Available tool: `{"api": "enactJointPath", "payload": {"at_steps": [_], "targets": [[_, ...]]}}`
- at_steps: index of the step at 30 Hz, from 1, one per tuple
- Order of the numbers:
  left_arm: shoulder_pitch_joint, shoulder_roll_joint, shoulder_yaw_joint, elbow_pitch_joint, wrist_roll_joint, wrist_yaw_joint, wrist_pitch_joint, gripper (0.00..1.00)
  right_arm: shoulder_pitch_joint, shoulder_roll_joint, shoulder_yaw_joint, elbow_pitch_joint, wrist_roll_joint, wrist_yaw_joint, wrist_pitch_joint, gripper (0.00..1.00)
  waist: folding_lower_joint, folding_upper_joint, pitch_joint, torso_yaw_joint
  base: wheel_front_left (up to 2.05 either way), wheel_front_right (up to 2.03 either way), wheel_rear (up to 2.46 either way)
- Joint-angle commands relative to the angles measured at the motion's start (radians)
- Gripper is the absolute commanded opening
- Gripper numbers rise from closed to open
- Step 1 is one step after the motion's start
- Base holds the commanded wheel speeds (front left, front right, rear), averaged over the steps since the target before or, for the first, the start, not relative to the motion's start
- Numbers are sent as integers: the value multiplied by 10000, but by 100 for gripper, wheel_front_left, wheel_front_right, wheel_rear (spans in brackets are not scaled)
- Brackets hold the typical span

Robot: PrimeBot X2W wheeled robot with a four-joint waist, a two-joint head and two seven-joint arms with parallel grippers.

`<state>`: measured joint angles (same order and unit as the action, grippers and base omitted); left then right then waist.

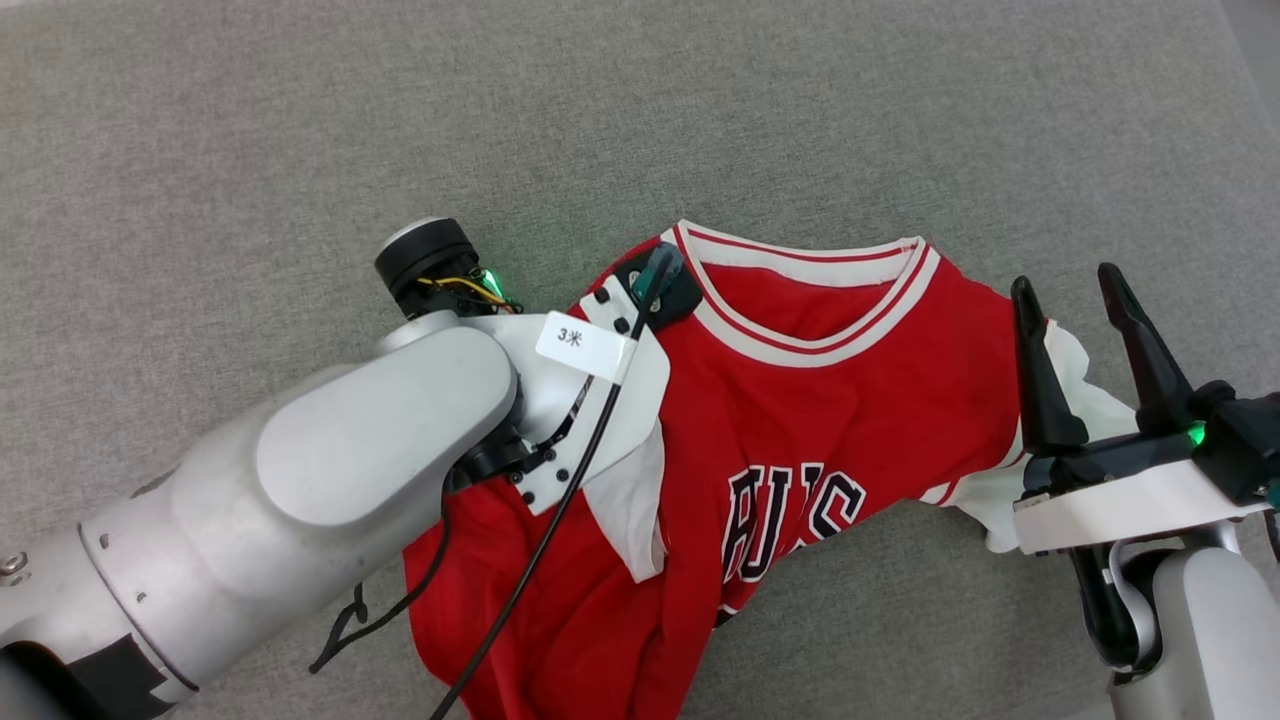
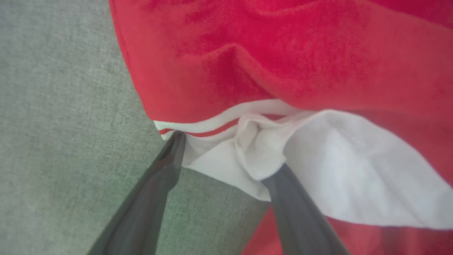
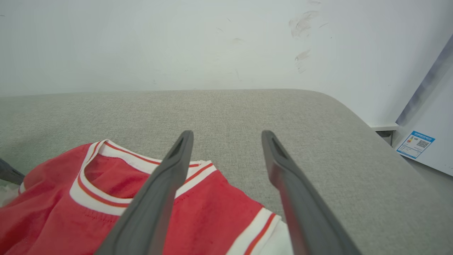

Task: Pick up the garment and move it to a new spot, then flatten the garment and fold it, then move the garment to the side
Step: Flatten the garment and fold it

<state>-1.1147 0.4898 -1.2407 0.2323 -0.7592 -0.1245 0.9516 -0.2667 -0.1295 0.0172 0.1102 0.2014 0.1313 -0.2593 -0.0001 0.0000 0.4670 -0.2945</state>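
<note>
Head view: the garment lies crumpled on the grey fabric tabletop, in the middle and near part, with the striped collar toward the far side. Black white-outlined letters show on the chest. The left arm reaches across the garment's left shoulder, wrist just beside the collar, and a white tag sits on its black cable. The right end effector is at the garment's right edge by the white sleeve, fingers spread wide with nothing between them. It does not touch the cloth.

Left wrist view: the left end effector is spread wide, not pinching. One fingertip touches the red-white sleeve trim; the other sits against a bunched fold of white sleeve. That fold lies between the fingers, a detail the arm covers in the head view. Red body cloth is above.

Right wrist view: the right end effector is fully spread and empty, over the garment's collar and shoulder. This view adds the tabletop's rounded far corner, a white wall and a blue label on a panel at right.
</note>
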Motion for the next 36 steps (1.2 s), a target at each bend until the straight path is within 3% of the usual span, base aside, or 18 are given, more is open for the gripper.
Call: {"api": "enactJointPath", "payload": {"at_steps": [1, 9, 14, 23, 28, 36], "targets": [[1322, 340, -723, 501, 45, -89, 543, 0, -165, 48, 42, 46, -61, -11, -39, 100, 1, 0, -27, -6, 0, 0, 0], [796, 172, -538, 81, 449, -52, -312, 0, -13, -102, 46, 204, -132, -11, -52, 100, 1, 0, -575, 202, 0, 0, 0], [-216, -130, -379, -383, 661, -48, -2123, 0, 328, -241, -116, 291, -147, -11, -56, 100, 1, 0, -1181, 580, 0, 0, 0], [-1424, -94, -393, -258, 709, -37, -5447, 0, 883, -434, -352, 233, -82, -11, -39, 100, 1, 0, -2287, 1378, 0, 0, 0], [-1687, 274, -394, 48, 495, -37, -6603, 0, 1178, -452, -541, 63, -89, -11, 38, 100, 1, 0, -2603, 1828, 0, 0, 0], [-920, 1523, -264, 683, 339, 151, -7513, 0, 1505, -377, -760, -210, -136, -11, 182, 100, 1, 0, -2721, 2433, 0, 0, 0]]}}
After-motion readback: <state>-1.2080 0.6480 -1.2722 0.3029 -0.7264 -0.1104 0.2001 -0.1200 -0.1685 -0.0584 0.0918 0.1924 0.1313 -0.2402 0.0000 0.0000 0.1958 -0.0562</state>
